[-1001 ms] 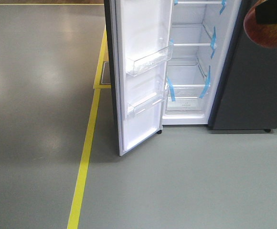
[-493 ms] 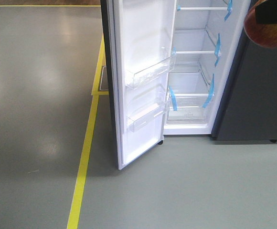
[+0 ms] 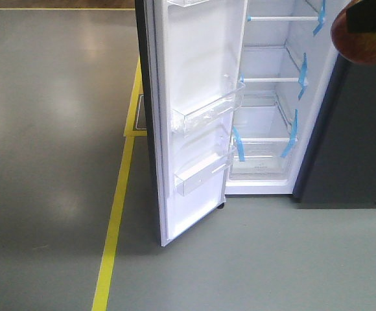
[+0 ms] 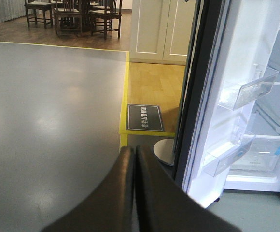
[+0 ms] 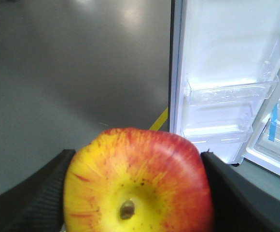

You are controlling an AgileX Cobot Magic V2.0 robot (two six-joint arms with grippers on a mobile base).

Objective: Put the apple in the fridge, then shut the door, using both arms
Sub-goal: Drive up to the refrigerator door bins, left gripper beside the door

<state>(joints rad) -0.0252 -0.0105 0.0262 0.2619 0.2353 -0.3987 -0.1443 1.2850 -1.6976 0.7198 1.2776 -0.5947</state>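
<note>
The red and yellow apple (image 5: 140, 183) sits clamped between the black pads of my right gripper (image 5: 136, 193); it also shows at the top right of the front view (image 3: 363, 42). The fridge (image 3: 272, 110) stands open, white inside, with shelves marked by blue tape. Its door (image 3: 194, 116) swings out to the left, white lining and clear bins (image 3: 207, 113) facing me; it also shows in the left wrist view (image 4: 236, 96) and the right wrist view (image 5: 222, 63). My left gripper (image 4: 134, 151) is shut and empty, just left of the door's dark edge.
A yellow floor line (image 3: 113, 220) runs left of the door. A dark floor sign (image 4: 145, 117) and a round grey base (image 4: 165, 151) lie near the door's foot. Chairs (image 4: 77, 14) and a cream cabinet (image 4: 161, 29) stand far back. A dark grey unit (image 3: 350, 142) flanks the fridge on the right.
The fridge and door have shifted down and right in the front view and look nearer. The apple stays held at the top right.
</note>
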